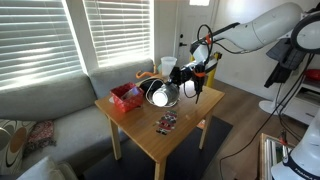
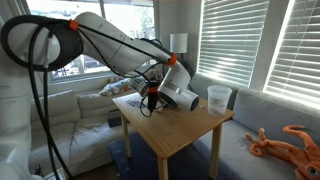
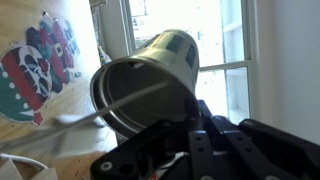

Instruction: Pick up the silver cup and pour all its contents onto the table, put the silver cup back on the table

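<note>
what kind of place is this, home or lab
Most likely a home living room: a grey sofa sits beside the small wooden table, slatted blinds cover the windows, and an orange plush toy lies on the cushions.

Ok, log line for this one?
step: pour | gripper: shut on silver cup | pose: tipped sideways over table | inside: pale, blurred cord-like thing running out

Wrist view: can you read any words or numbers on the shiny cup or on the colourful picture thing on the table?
No text can be read on either one.
On the silver cup: a small dark patch on its side, too blurred to read.
On the colourful printed item lying on the table: a cartoon skull-like picture, any lettering too blurred.
</note>
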You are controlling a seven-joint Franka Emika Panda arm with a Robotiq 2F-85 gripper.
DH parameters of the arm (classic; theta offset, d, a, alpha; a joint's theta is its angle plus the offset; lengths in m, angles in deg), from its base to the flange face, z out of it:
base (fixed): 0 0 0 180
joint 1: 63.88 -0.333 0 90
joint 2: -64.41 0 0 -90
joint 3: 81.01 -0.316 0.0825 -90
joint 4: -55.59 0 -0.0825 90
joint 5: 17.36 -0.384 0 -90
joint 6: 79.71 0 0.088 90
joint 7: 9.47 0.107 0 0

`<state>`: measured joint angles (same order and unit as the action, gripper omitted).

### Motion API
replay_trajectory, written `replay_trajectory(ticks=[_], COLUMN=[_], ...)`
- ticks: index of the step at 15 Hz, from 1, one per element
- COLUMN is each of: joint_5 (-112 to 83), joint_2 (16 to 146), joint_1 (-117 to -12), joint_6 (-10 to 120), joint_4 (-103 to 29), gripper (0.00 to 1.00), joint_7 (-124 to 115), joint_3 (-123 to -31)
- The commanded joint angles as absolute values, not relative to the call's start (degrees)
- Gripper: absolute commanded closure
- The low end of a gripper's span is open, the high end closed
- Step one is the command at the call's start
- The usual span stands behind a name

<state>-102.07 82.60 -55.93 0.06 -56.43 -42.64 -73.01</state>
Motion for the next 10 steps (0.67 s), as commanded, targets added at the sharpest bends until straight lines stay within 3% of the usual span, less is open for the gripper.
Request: replay_trajectory(ticks=[1, 6, 10], joint_5=[-104.65, -102.52, -103.85], joint_2=[82.04, 79.91, 78.5], joint_1=[-55.3, -54.33, -51.47], joint_6=[-1.05, -4.69, -16.12], joint_4=[-56.72, -55.32, -52.95], gripper=[0.99, 0.99, 0.99], joint_7=[-40.42, -40.5, -40.82], joint_3=[-73.37, -72.53, -71.47])
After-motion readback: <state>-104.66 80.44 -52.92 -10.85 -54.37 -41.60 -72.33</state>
